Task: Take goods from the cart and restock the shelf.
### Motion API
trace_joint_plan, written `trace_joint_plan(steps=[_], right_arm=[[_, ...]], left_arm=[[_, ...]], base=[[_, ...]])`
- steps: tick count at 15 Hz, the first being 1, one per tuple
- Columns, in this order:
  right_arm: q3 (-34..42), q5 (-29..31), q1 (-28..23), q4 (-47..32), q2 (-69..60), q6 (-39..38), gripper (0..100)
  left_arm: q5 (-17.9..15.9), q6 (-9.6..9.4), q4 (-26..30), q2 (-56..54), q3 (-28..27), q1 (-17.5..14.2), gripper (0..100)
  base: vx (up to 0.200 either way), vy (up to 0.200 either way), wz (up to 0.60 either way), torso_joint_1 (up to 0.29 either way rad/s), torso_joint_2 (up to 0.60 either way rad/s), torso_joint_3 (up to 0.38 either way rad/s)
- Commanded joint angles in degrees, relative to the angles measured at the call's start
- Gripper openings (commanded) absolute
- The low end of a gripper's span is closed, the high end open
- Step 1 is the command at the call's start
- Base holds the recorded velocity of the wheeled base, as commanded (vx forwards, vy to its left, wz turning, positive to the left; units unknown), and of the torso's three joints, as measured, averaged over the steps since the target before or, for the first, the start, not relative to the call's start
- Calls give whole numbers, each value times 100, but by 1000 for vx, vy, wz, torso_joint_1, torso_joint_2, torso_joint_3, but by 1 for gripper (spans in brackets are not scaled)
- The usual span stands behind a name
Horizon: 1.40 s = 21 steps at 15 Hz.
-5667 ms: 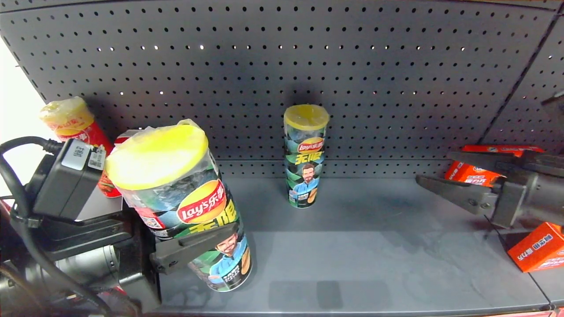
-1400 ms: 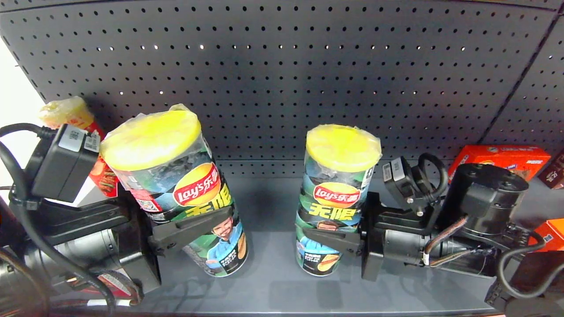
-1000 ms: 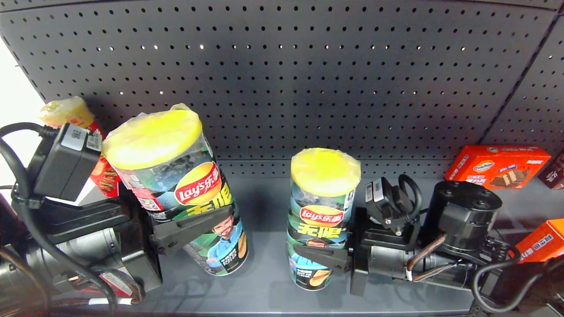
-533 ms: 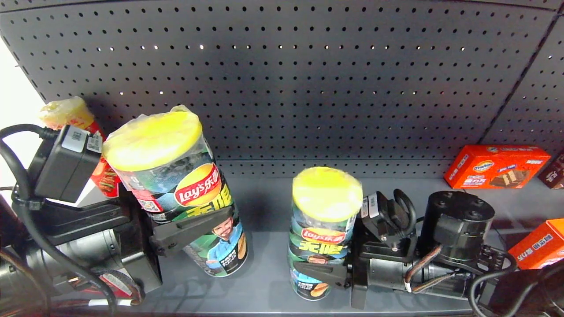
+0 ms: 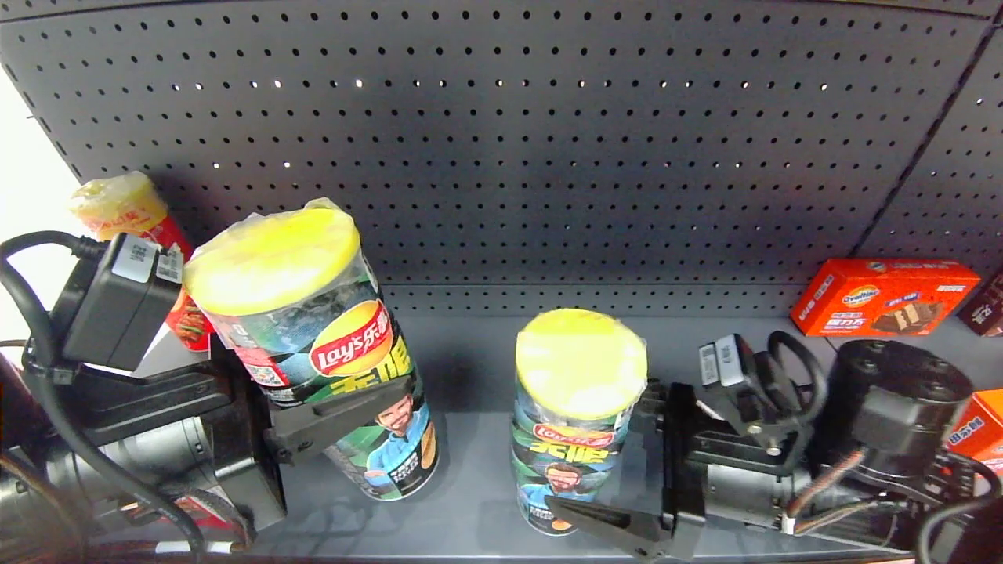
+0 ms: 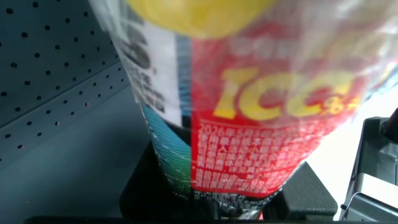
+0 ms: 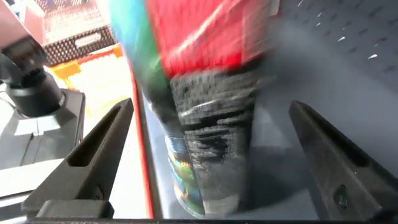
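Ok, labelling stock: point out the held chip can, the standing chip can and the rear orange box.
Held chip can [image 5: 349, 356]: head view, its label.
Standing chip can [image 5: 581, 362]: head view, its lid.
Rear orange box [image 5: 881, 301]: head view, its front face.

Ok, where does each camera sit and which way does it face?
Head view: on the head, looking forward and down at the shelf; left pincer shut on the left chip can, right pincer open around the right chip can.
Left wrist view: on the left wrist, facing its can, pincer base at the edge.
Right wrist view: on the right wrist, facing its can inside the open pincer.
Shared: each can shows in the head view too.
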State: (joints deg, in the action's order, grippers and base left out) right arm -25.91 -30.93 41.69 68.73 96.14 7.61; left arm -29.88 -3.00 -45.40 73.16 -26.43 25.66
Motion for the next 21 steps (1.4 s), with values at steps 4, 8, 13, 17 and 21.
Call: trace_joint_plan(steps=[4, 8, 13, 17, 21], right_arm=[[1149, 254, -812, -290, -2723, -14, 100], [1404, 632, -2051, -3050, -5667, -251, 100], [1448, 764, -2570, -6398, -8603, -488, 100], [1764, 2144, -2886, -6478, -9016, -682, 100], [2591, 2961, -2877, -6381, -9025, -646, 100]], left_arm=[[0, 1, -4, -12, -3, 0, 0], [-9, -8, -13, -12, -3, 9, 0], [-27, -34, -22, -21, 85, 71, 0], [26, -192, -13, 6, 112, 79, 0], [26, -219, -22, 23, 112, 123, 0]], base=[[0, 0, 0, 0, 0, 0], [0, 0, 0, 0, 0, 0], [0, 0, 0, 0, 0, 0], [0, 0, 0, 0, 0, 0], [0, 0, 0, 0, 0, 0]])
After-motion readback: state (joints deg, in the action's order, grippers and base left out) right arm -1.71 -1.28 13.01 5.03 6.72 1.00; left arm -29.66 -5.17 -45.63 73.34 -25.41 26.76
